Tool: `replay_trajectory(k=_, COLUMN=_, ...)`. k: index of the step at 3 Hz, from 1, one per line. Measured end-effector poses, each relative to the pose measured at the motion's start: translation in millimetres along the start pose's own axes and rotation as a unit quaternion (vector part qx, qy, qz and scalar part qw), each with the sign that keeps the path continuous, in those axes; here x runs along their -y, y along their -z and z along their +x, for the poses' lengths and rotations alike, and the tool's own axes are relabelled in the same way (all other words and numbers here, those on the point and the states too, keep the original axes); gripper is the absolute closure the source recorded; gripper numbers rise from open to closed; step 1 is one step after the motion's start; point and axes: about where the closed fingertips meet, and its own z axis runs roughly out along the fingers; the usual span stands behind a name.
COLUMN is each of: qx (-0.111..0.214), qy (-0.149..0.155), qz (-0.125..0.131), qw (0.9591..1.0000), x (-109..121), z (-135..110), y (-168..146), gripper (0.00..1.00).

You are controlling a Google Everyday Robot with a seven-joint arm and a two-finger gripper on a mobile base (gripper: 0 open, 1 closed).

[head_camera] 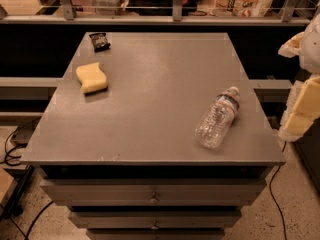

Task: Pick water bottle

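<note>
Right of crinkled water bottle [218, 117], tool [301, 115]

The water bottle [218, 118] lies on its side at the lower right of the table [150, 114]; the pincer [301, 113] hangs at the frame's right edge, beside it.
</note>
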Motion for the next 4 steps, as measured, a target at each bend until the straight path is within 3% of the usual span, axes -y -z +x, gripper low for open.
replay_trajectory(k=1, qx=0.000, qy=0.000, qz=0.001, qw=1.0000, x=0, z=0, y=0, gripper=0.00)
replay_trajectory(k=2, qx=-0.004, qy=0.045, qz=-0.007, qw=0.9989, x=0, z=-14, y=-12, gripper=0.00)
replay_trajectory(k=4, qx=-0.003, qy=0.141, qz=-0.015, qw=0.9899, x=7, z=-53, y=-51, gripper=0.00)
